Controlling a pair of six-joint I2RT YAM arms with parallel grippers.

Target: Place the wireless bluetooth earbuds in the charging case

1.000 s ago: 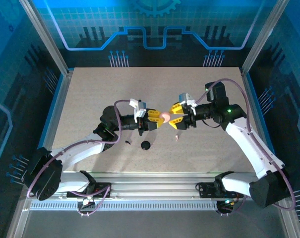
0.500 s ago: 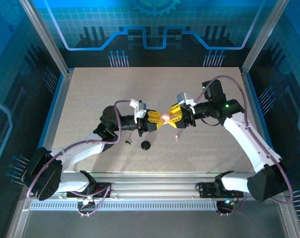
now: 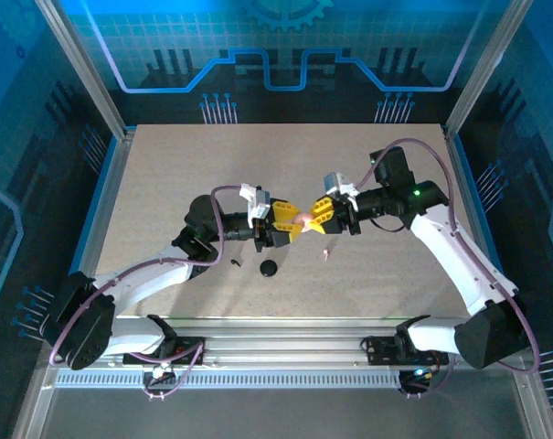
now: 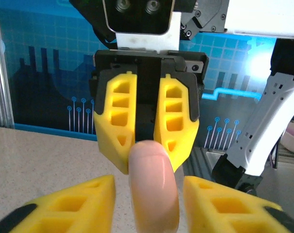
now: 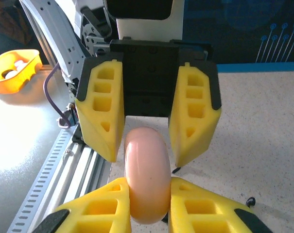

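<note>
The charging case (image 3: 303, 218) is a smooth pink oval, held in the air above the middle of the table. My right gripper (image 3: 314, 216) is shut on it: in the right wrist view both yellow fingers (image 5: 195, 206) press against the case (image 5: 146, 165). My left gripper (image 3: 293, 226) faces it from the other side and stands open, with gaps between its fingers (image 4: 83, 204) and the case (image 4: 154, 189). A pale earbud (image 3: 325, 253) lies on the table below the right gripper. A tiny black earbud (image 3: 233, 262) lies near the left forearm.
A round black disc (image 3: 269, 268) sits on the table just in front of the left gripper. The metal rail (image 3: 276, 352) runs along the near edge. An orange tub (image 5: 15, 68) stands off the table beyond the rail.
The right gripper has closed onto the pink case. The left gripper, shut on it before, has opened its jaws away from it. Both arms stay almost in place.
</note>
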